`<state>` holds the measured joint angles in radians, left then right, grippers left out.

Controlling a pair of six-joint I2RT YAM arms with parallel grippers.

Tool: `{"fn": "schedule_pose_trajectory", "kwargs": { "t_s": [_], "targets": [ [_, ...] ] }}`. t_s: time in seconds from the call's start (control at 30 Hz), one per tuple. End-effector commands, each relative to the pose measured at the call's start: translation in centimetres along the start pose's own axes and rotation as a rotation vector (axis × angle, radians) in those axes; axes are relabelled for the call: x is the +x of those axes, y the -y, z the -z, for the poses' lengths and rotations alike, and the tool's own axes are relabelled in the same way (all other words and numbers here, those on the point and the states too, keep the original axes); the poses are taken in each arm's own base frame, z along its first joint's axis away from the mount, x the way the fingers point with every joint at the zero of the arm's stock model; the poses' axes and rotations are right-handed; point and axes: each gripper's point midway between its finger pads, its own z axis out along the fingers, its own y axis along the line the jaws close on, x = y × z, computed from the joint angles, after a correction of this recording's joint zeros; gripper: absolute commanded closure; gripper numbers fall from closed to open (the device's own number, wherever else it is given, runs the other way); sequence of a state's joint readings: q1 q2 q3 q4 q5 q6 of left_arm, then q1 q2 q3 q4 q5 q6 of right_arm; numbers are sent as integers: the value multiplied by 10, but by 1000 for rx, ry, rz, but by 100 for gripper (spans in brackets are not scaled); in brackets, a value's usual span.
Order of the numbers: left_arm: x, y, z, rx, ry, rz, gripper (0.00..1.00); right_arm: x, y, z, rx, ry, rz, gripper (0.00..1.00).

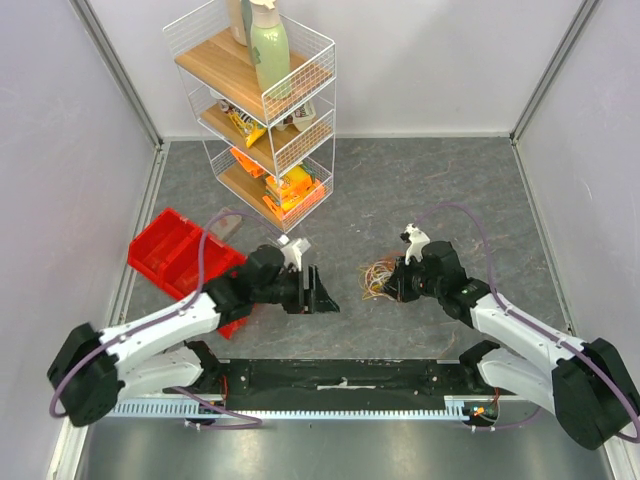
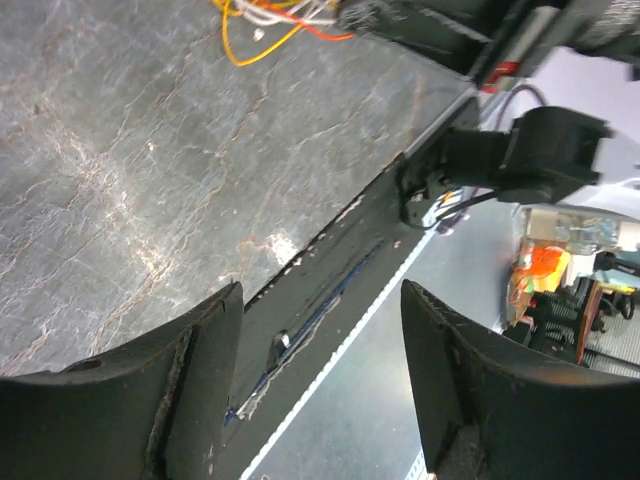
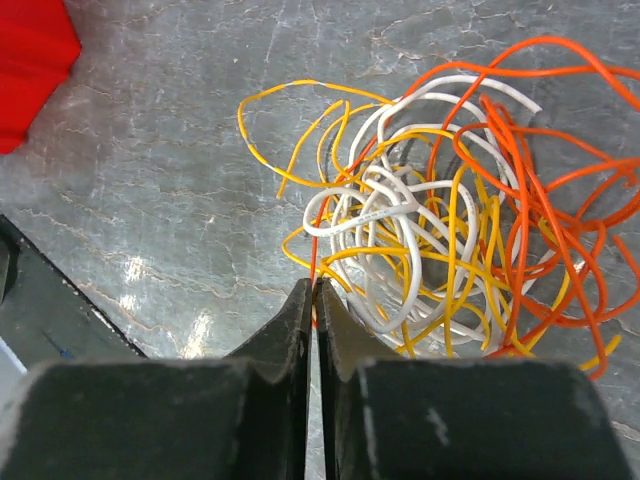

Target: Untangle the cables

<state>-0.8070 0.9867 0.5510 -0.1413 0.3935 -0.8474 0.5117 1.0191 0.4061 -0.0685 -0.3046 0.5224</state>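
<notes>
The cables [image 1: 378, 277] are a fist-sized tangle of orange, yellow and white wires lying on the grey table right of centre. In the right wrist view the tangle [image 3: 440, 220] spreads just beyond my fingers. My right gripper [image 3: 312, 285] is shut on a thin orange wire at the tangle's near left edge; in the top view it [image 1: 395, 283] is at the tangle's right side. My left gripper [image 1: 318, 290] is open and empty, a short way left of the tangle. In the left wrist view the gripper [image 2: 320, 295] points toward the table's near edge, with the cables [image 2: 270, 20] at the top.
A red bin [image 1: 175, 255] lies at the left behind my left arm; its corner shows in the right wrist view [image 3: 30, 60]. A white wire shelf rack [image 1: 262, 110] with a bottle and snack packs stands at the back. A black strip [image 1: 340, 380] runs along the near edge.
</notes>
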Motion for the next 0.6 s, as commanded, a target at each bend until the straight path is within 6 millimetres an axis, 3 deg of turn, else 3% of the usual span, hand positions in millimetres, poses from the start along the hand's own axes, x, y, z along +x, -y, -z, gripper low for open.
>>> {"fn": "schedule_pose_trajectory", "kwargs": {
  "t_s": [0.0,0.07,0.13,0.23,0.3,0.43,0.57],
  "targets": [
    [-7,7,-32,-17,-16,-31,31,-6,-16,4,-72,6,15,92],
    [-7,5,-45,-39,-33,-48,32,-13,-23,6,-102,43,16,100],
    [-14,7,-54,-47,-31,-45,30,-14,-28,8,-125,47,7,100],
    [-32,9,-62,-77,22,-51,17,-12,-31,9,-133,34,-21,100],
    [-43,10,-69,-101,45,-51,16,-8,-28,9,-126,29,-27,100],
    [-64,1,-87,-197,60,81,19,2,-20,10,-94,17,-56,94],
    [-69,-21,-106,-277,50,258,19,4,-17,11,-82,35,-79,84]
  ]
}}
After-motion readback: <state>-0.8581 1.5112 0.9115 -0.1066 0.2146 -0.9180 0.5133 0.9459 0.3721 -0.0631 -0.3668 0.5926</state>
